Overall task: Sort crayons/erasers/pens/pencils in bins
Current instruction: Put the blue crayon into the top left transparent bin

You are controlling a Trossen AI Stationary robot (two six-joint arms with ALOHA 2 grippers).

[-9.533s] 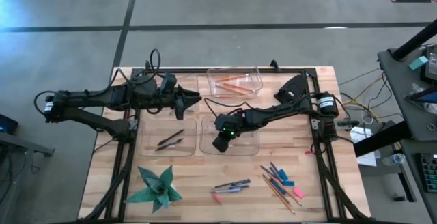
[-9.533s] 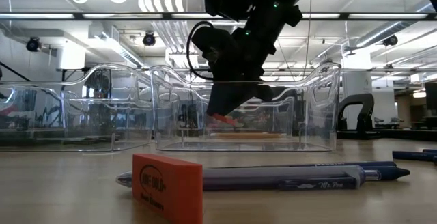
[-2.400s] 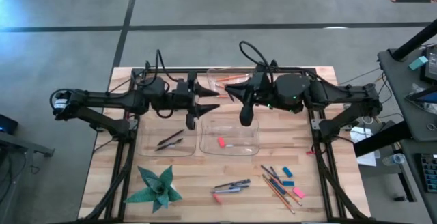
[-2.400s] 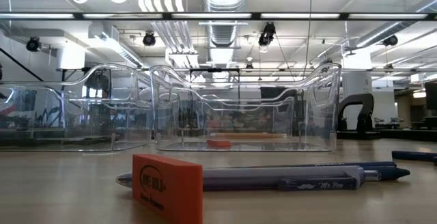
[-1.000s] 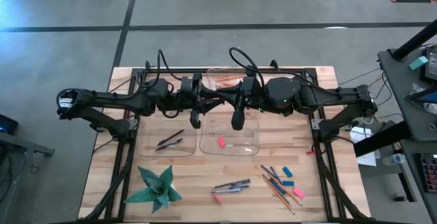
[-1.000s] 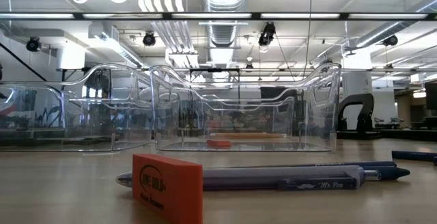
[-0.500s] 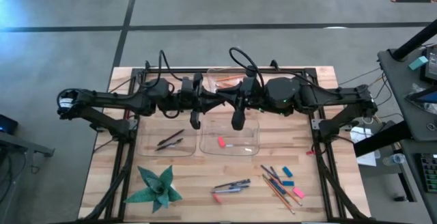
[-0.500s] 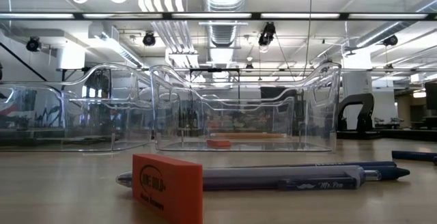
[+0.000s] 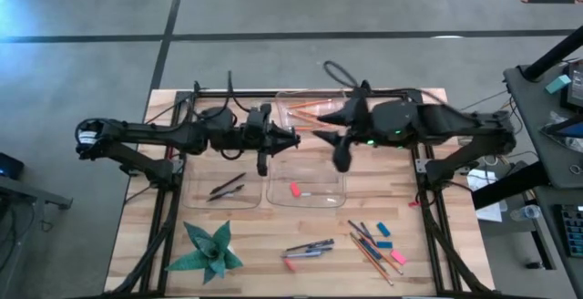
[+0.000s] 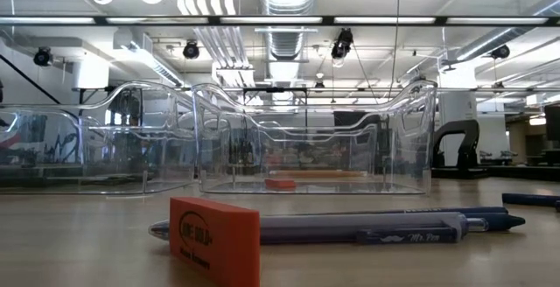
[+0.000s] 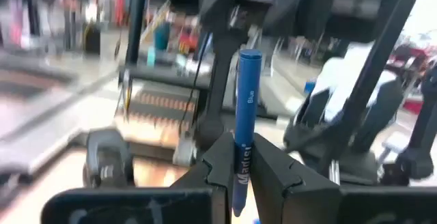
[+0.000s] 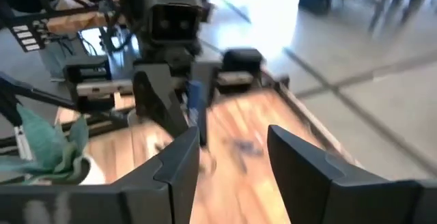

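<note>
The left pincer, raised above the clear plastic bins, is clenched on a stubby blue crayon; the right pincer faces it, empty, fingers spread apart.

The crayon is showing "Blue" — small, up its barrel. Just behind the eraser, a pen is carrying "Mr. Pen"; the eraser's own stamp is not reading clearly.

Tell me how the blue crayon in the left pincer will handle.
The blue paper-wrapped crayon stands upright, pinched low in the shut left pincer, so it looks stiff and light. Being round, it would probably roll once released. The high overhang may let it pivot.
</note>
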